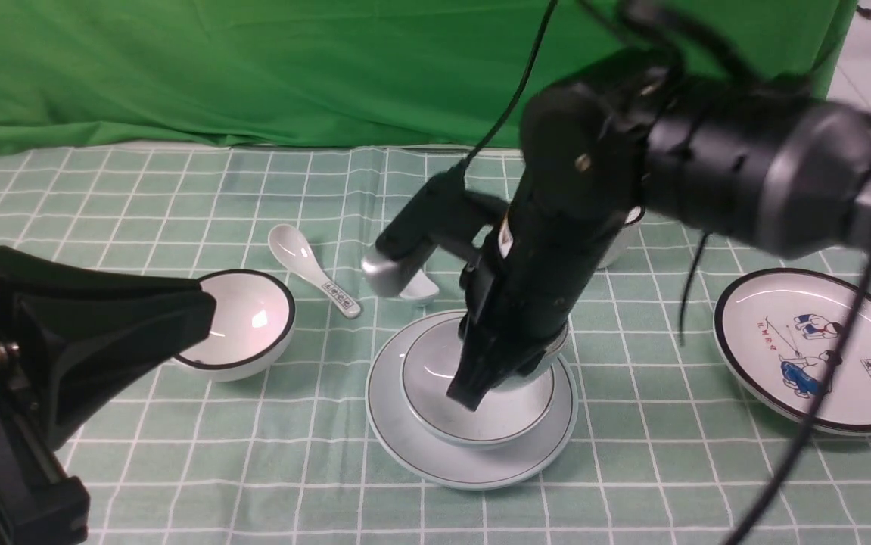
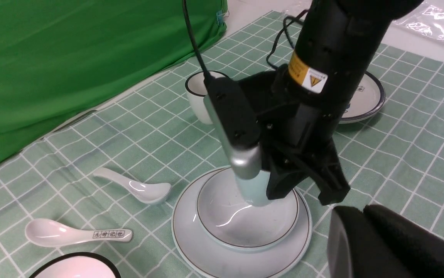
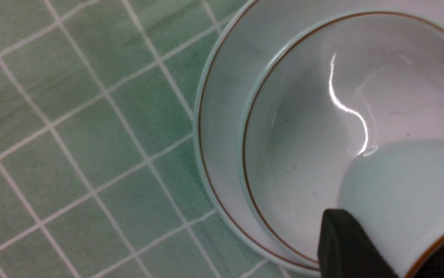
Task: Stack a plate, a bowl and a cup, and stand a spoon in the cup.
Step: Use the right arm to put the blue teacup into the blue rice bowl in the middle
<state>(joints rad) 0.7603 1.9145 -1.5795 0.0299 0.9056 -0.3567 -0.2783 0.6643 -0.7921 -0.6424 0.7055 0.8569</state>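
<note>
The pale blue-green plate [image 1: 473,463] lies mid-table with the shallow bowl [image 1: 435,378] stacked in it. My right gripper [image 1: 471,393] reaches down into the bowl, shut on the wall of the pale cup [image 3: 399,185], one finger [image 3: 345,247] outside it. In the left wrist view the cup [image 2: 253,189] hangs base-down at the bowl's [image 2: 245,227] inside; whether it touches cannot be told. The plain spoon [image 2: 137,187] lies on the cloth beyond the plate. My left gripper [image 1: 208,310] hovers shut and empty at the near left.
A black-rimmed white bowl [image 1: 242,322] sits left of the stack, partly behind my left gripper. A patterned spoon [image 1: 314,269] lies behind it. A cartoon plate [image 1: 813,348] is at the right. A black-rimmed white cup [image 2: 198,92] stands at the back.
</note>
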